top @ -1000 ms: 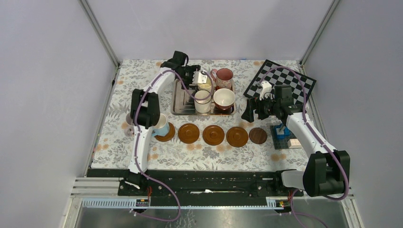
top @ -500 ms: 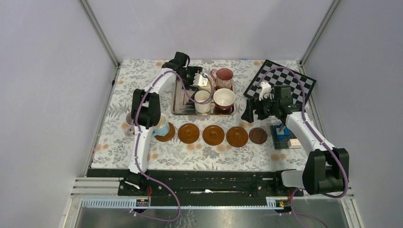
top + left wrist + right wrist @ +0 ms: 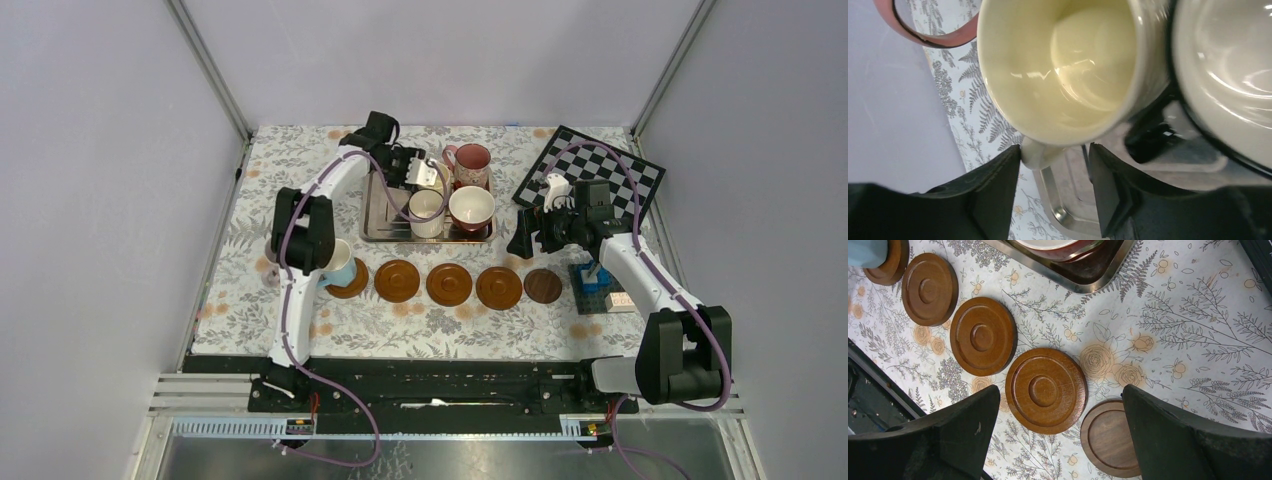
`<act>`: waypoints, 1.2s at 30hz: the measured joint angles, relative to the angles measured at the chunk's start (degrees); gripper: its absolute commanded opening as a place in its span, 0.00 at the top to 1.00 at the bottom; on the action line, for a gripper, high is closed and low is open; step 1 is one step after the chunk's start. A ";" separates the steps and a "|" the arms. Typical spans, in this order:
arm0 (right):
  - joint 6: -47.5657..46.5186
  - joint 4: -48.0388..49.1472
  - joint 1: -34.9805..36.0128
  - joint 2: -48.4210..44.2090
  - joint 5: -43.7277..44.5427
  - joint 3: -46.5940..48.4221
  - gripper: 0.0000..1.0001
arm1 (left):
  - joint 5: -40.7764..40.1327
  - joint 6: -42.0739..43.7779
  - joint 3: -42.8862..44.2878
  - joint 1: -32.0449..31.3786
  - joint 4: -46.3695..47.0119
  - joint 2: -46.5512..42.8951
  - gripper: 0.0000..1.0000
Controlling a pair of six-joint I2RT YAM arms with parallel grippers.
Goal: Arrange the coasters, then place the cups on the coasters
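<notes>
Floral tablecloth [image 3: 245, 300]; wrist view alone shows left claw [image 3: 1054, 152] straddling cream cup [image 3: 1068, 65] handle.

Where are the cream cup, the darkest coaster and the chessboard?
cream cup [image 3: 1065, 70]: left wrist view, inside bottom.
darkest coaster [image 3: 1108, 437]: right wrist view, its centre.
chessboard [image 3: 590, 162]: top external view, bare squares.

Table [image 3: 300, 160]: floral cloth, fills middle of frame. Silver tray [image 3: 378, 228] upper centre. Below it, row of five coasters [image 3: 449, 284], left to right, close-set; rightmost coaster [image 3: 543, 286] darker, smaller. Chessboard [image 3: 610, 170] upper right, skewed. Blue bricks [image 3: 590, 278] at right, just beyond row's end.
</notes>
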 measured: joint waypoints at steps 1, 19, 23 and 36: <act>0.00 0.00 0.00 0.00 -0.02 0.00 0.00 | 0.02 -0.24 -1.27 0.00 -0.33 -1.07 0.52; 0.02 0.09 0.00 0.00 -0.37 0.00 0.00 | 0.74 -8.28 -8.55 -0.20 -2.49 -7.19 0.47; 0.02 0.20 0.00 0.00 -0.37 0.00 0.00 | 0.55 -10.08 -6.32 -0.55 -2.56 -5.64 0.49; 0.02 0.22 0.00 0.00 -0.33 0.00 0.00 | -0.09 -12.44 -3.61 -0.48 -2.08 -1.64 0.75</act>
